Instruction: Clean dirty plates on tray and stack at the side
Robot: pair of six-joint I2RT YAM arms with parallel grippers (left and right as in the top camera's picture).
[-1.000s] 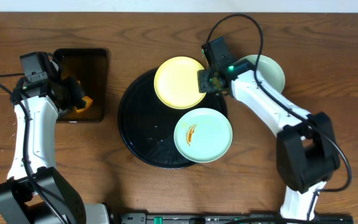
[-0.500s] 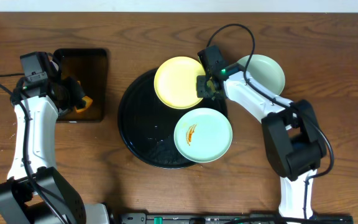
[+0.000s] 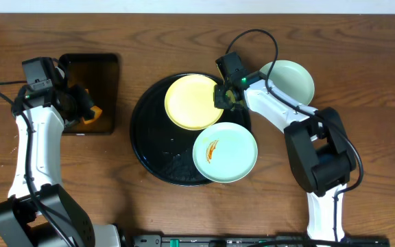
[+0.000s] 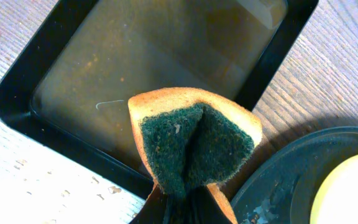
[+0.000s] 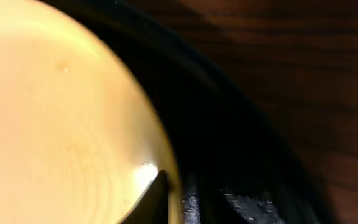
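Observation:
The pale yellow plate [image 3: 190, 101] lies on the round black tray [image 3: 153, 147], with no smear showing. My right gripper [image 3: 223, 96] is shut on its right rim, as the right wrist view [image 5: 166, 196] shows, with the plate [image 5: 55, 124] filling the left. A mint-blue plate [image 3: 225, 151] with an orange smear overlaps the tray's front right rim. A second mint-blue plate [image 3: 290, 79] sits on the table to the right, looking clean. My left gripper [image 3: 81, 110] is shut on a folded orange and green sponge [image 4: 191, 143] above the edge of the rectangular tray.
A small black rectangular tray [image 3: 91, 68] with brownish liquid stands at the left, seen close in the left wrist view [image 4: 166, 56]. The round tray's rim [image 4: 278, 180] shows at that view's lower right. Bare wooden table lies all around.
My right gripper has come down and closed on the yellow plate's right rim. The left arm has not moved.

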